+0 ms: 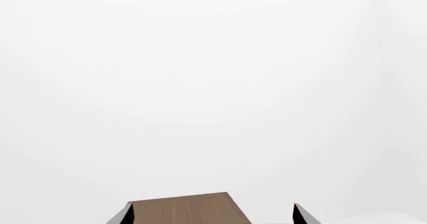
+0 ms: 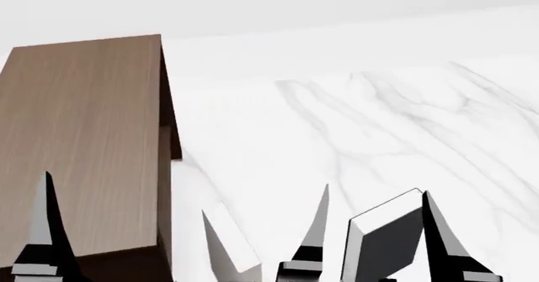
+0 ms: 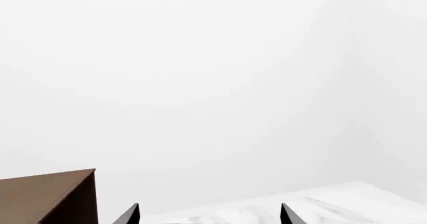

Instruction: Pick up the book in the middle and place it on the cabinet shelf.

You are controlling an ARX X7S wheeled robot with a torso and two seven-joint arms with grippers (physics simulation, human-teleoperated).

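Left wrist view: one cabinet shelf (image 1: 183, 209) top, left gripper (image 1: 213, 215) fingers apart, holding nothing. Head view: one dark book (image 2: 383, 241) tilted right of the cabinet shelf (image 2: 80, 143) between the right gripper (image 2: 375, 231) fingers, but they don't clamp it yet; one pale book (image 2: 227, 244) lies just beside the cabinet on the marble table (image 2: 379, 124). Right wrist view: fingertips spread, no book visible, so nothing is held yet; risk is a loose tilted hold later slipping or clipping the cabinet edge during transfer.
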